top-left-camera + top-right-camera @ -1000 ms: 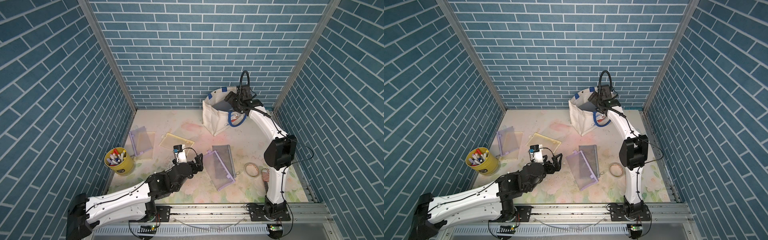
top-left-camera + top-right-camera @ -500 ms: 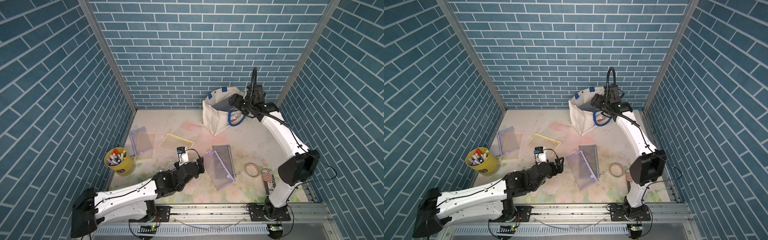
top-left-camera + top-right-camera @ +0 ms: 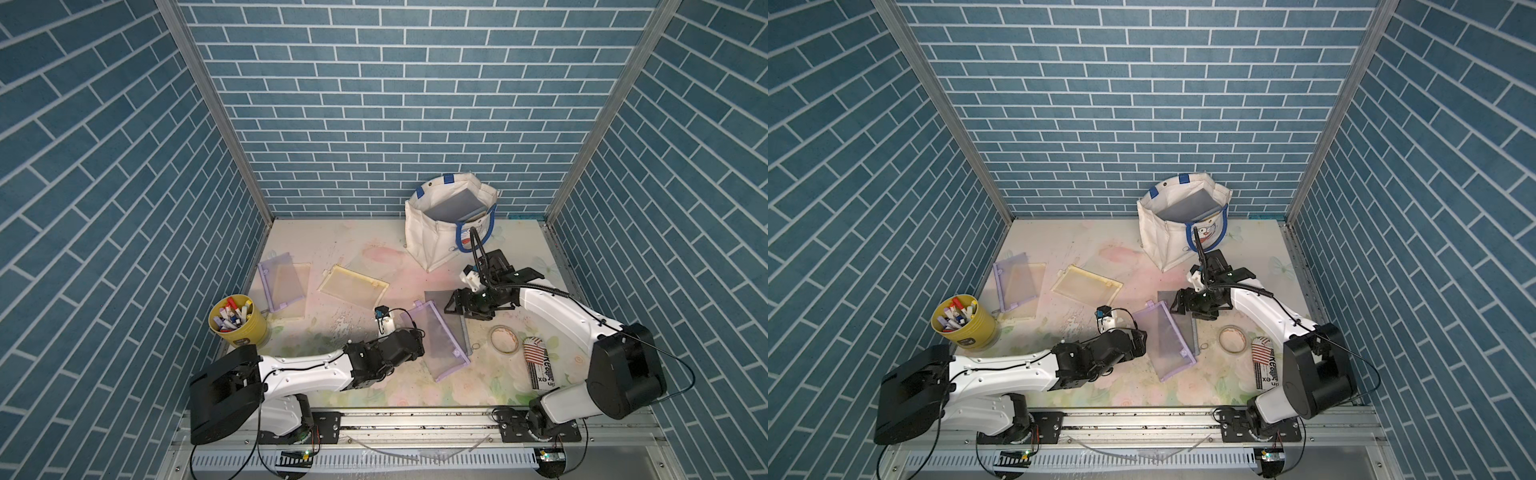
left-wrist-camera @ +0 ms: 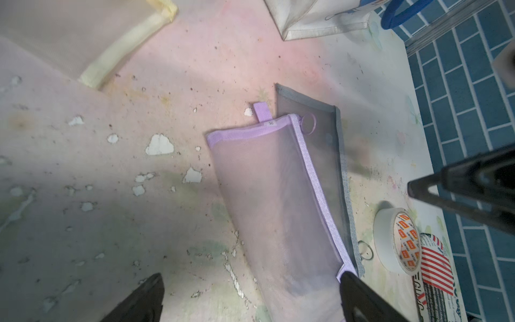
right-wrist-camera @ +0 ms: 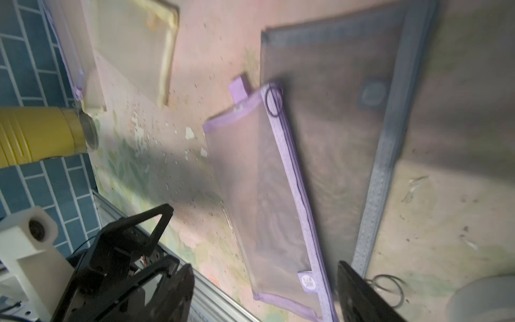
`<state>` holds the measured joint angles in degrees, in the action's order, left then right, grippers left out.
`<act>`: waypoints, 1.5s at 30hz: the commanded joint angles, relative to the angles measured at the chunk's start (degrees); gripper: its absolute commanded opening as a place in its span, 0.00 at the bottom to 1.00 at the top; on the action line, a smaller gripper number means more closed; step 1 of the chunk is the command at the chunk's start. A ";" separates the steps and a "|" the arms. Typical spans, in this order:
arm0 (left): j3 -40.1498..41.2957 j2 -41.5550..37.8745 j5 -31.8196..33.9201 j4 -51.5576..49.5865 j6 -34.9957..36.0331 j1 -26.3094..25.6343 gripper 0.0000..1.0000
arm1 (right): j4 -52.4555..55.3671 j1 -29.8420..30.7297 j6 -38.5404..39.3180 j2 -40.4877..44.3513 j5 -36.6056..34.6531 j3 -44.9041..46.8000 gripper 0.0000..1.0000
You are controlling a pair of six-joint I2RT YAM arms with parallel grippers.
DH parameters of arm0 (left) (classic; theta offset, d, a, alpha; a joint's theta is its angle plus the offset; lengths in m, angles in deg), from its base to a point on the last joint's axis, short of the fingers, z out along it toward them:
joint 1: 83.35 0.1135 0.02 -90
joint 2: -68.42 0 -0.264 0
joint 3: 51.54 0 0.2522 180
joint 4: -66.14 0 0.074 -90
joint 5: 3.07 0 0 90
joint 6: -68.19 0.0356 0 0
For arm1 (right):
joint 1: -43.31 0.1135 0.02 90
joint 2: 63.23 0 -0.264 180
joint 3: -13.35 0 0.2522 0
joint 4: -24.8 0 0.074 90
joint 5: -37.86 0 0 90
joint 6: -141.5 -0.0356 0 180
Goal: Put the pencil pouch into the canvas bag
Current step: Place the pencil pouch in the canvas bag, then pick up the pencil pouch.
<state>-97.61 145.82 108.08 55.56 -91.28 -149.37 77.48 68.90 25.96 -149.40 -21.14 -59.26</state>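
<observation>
Bright, even light is falling from above in both top views, which are looking sharp. A soft shadow is darkening the table (image 4: 92,217) beside the left gripper (image 4: 250,278). Around the right gripper (image 5: 264,266), motion blur is smearing the table.

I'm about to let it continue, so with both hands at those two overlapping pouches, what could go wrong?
The purple pouch lies partly over the grey pouch, so a pinch there may lift both or drag the wrong one. The left hand and right hand, both open, crowd the same pair and might bump. Both pouches lie flat on the table, so a grip may slip off.
</observation>
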 commanded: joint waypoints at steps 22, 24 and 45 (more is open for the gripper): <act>4.62 21.14 -2.32 30.53 -11.21 0.06 0.74 | -10.77 -1.13 3.67 -17.62 12.82 2.66 0.63; 5.05 22.20 -2.16 32.83 -11.74 0.18 0.69 | -11.21 -1.15 3.31 -17.59 13.42 2.69 0.61; 6.78 14.02 -0.84 36.02 -3.07 0.72 0.00 | -8.87 -1.32 1.83 -9.38 16.41 2.43 0.41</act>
<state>-91.36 163.40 105.98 92.67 -97.90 -148.74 65.67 67.78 27.28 -162.21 -5.97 -56.27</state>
